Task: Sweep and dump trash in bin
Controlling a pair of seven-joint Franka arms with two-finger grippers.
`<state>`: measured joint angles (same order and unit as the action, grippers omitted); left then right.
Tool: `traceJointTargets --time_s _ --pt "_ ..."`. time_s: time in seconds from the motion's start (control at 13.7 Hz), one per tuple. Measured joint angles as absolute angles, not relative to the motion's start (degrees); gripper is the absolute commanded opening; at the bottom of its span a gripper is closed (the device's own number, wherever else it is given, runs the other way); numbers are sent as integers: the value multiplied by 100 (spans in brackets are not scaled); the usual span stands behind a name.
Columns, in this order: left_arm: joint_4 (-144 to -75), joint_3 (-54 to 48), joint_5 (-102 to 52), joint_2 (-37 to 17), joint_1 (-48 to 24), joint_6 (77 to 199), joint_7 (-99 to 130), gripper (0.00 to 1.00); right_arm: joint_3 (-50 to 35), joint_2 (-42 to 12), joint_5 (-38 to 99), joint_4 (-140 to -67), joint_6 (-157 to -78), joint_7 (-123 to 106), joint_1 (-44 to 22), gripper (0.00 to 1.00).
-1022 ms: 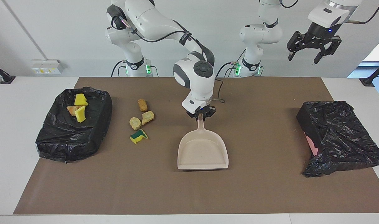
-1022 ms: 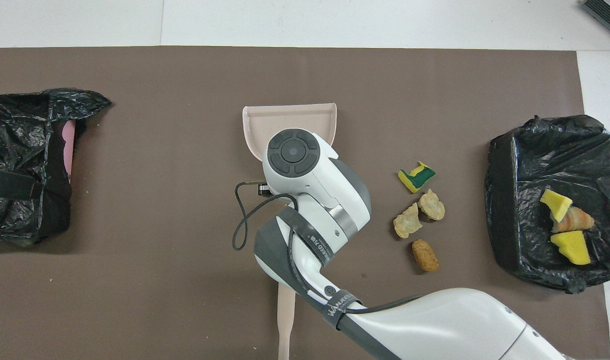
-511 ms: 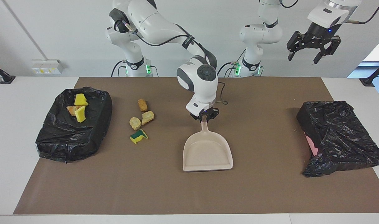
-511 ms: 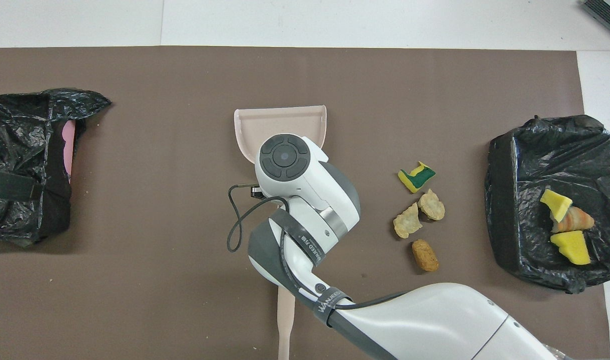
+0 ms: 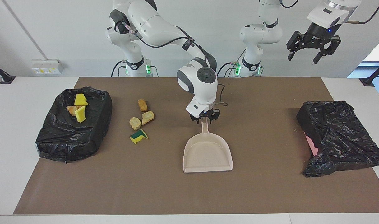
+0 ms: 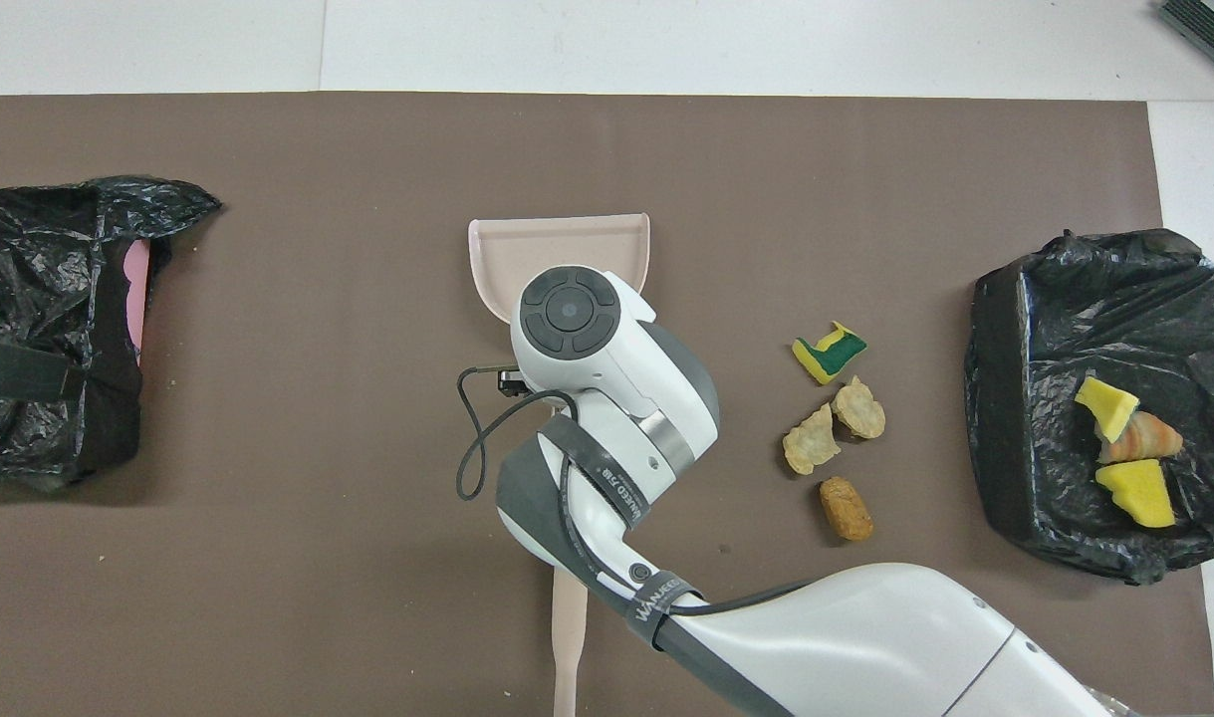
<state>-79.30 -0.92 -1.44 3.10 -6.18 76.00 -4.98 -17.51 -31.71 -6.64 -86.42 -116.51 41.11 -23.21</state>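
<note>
Four pieces of trash lie on the brown mat: a brown lump, two tan lumps and a yellow-and-green sponge. More scraps lie in the black-bagged bin at the right arm's end. A beige dustpan lies flat mid-mat. My right gripper is low over its handle, open, with a finger on either side. My left gripper hangs open, high above the left arm's end, waiting.
A second bin in a black bag stands at the left arm's end, with pink showing at its edge. A thin beige handle sticks out from under the right arm, nearer the robots. A cable loop hangs beside the wrist.
The right gripper slid the dustpan a little toward the left arm's end, set it flat and opened its fingers off the handle. The left arm has not moved.
</note>
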Motion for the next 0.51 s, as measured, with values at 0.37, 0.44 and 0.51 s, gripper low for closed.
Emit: traceJointTargets --time_s 0.37,0.44,0.51 --pt "-7930 -105 -144 313 -618 7598 -496 100 -1758 -2119 -405 -9171 -11124 4107 -2298 100" --pt "-7930 -118 -145 315 -619 7601 -489 100 -1765 -1829 -196 -9321 -10904 4107 -2304 100" --pt "-7931 -133 -147 315 -620 7634 -483 100 -1773 -1542 -17 -9469 -10675 4107 -2316 100"
